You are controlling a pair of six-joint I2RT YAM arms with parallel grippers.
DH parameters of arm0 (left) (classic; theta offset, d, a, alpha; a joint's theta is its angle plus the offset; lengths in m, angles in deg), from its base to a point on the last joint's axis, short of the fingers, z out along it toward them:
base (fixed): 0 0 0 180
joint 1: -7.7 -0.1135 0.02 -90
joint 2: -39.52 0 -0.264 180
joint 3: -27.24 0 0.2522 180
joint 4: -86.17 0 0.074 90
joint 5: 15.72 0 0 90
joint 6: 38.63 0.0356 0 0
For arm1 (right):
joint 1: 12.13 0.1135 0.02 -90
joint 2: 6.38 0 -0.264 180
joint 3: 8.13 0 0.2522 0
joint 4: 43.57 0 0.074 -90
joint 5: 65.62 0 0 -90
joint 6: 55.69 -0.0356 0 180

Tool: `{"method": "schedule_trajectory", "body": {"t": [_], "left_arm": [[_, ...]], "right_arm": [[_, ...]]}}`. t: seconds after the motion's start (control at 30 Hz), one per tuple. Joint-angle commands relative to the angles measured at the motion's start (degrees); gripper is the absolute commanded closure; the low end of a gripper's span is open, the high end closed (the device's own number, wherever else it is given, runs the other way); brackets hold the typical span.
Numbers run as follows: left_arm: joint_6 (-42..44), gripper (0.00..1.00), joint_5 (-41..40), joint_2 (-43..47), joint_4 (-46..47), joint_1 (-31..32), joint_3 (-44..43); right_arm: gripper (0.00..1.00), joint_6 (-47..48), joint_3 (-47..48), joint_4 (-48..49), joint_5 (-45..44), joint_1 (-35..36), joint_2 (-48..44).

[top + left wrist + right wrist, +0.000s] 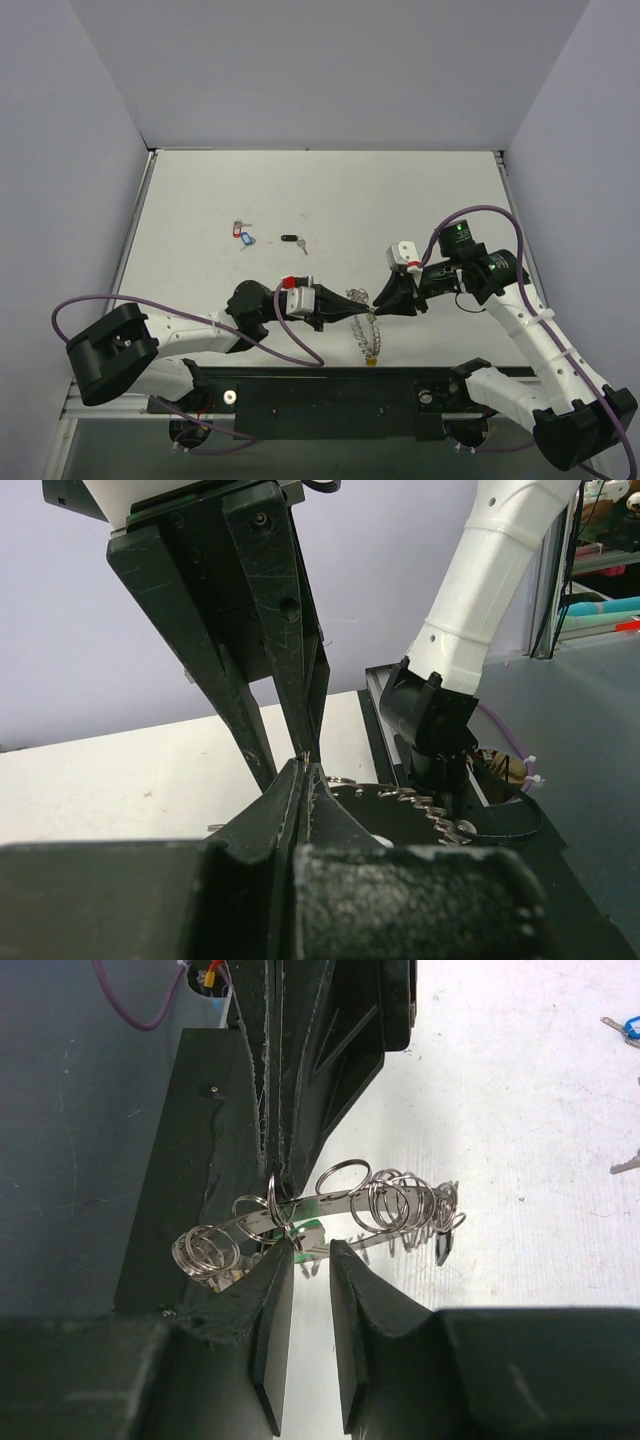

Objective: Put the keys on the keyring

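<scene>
left gripper (343, 304): jaws together, clamped on the band of the keyring (395, 1205). The ring sits between the two grippers near the front edge and trails down toward the base rail (330, 385) in the top view. Can't tell if its low end rests on anything.

right gripper (308, 1260): fingers apart with a narrow gap, tips just under the band beside the left's grip point. A green piece (312, 1228) sits at the gap mouth. Can't tell what it is or whether the tips touch it.

Loose on the table (420, 200), well apart from the ring: red and blue keys (242, 234), black key (291, 240).

Tags are too small to read. In the left wrist view, its own fingers block most of the ring.
</scene>
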Motion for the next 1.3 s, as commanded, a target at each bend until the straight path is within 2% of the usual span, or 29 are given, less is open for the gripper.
{"method": "schedule_trajectory", "body": {"t": [0.0,0.17,0.3,0.57,0.77,0.9,1.27], "left_arm": [[-0.7,1.0,0.3,-0.1,6.0,-0.2,-0.4],[-0.7,1.0,-0.1,0.1,5.9,-0.2,-0.2],[-0.5,1.0,-0.6,0.2,5.7,-0.2,-0.2],[-0.6,1.0,-0.1,0.1,6.4,-0.2,-0.4],[-1.5,1.0,0.6,0.1,7.2,-0.2,-0.4],[-1.6,1.0,0.6,0.3,7.3,-0.2,-0.3],[2.5,1.0,1.3,2.5,-1.1,-1.7,0.6]], "right_arm": [[0.84,-1.3,1.7,0.9,3.5,0.7,0.0],[0.9,-1.8,1.7,1.0,3.3,1.1,-0.1],[1.0,-2.0,1.6,0.7,3.2,1.2,-0.3],[1.0,-2.3,0.7,1.0,1.7,2.7,-0.1],[1.0,-9.6,-0.5,8.0,1.6,3.0,0.3],[1.0,-12.4,-0.7,9.3,1.4,2.9,0.2],[1.0,-15.3,1.2,9.2,3.4,1.0,-1.1]]}}
